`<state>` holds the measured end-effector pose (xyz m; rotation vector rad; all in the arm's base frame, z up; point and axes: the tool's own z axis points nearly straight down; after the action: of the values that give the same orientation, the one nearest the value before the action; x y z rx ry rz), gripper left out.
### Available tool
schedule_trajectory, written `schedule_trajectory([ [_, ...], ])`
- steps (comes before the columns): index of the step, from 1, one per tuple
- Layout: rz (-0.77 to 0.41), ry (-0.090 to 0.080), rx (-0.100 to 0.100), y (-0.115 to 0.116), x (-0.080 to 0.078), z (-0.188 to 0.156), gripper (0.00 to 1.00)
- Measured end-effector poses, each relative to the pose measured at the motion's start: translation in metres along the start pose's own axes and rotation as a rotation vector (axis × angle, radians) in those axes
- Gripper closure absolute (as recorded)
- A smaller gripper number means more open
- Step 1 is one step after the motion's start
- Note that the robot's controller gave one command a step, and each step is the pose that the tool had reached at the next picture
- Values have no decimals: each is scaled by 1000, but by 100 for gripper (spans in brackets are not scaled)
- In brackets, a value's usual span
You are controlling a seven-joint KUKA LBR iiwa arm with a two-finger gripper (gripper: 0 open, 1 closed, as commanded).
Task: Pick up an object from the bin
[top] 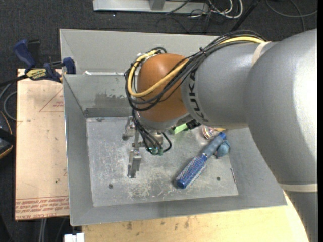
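Nearest you, the blue brush [197, 166] lies slantwise on the floor of the grey bin [75, 135]. Its bristle head points toward the near wall and its handle runs up toward the arm's side. By my reckoning it is the thing to go for: long, with bare metal round its bristles, though a blue-grey lump lies against its handle.

Your pincer [133, 165] hangs well apart from it, toward the view's left, over scratched metal with nothing beneath. I cannot tell from here whether it is released or clenched. You would do well to carry it across to the brush and turn it to close across the narrow handle rather than along it. Come down at mid-length, clear of the bristles, which would likely give and slip.

Behind the handle, a small green thing [180, 128] and a pale round one [208, 132] lie half hidden under the wrist's orange cover [159, 87]; leave those.

The bin's floor is flat, hard and scuffed. Beyond its far wall is dark floor [30, 14] with trailing cables [212, 4].
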<state>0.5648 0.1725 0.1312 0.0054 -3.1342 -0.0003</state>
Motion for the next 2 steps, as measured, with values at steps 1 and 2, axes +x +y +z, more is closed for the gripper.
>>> schedule_trajectory([
  [1, -22, -27, -8, -49, 79, 56, 0],
  [2, -67, -11, 4, -188, 65, 31, 0],
])
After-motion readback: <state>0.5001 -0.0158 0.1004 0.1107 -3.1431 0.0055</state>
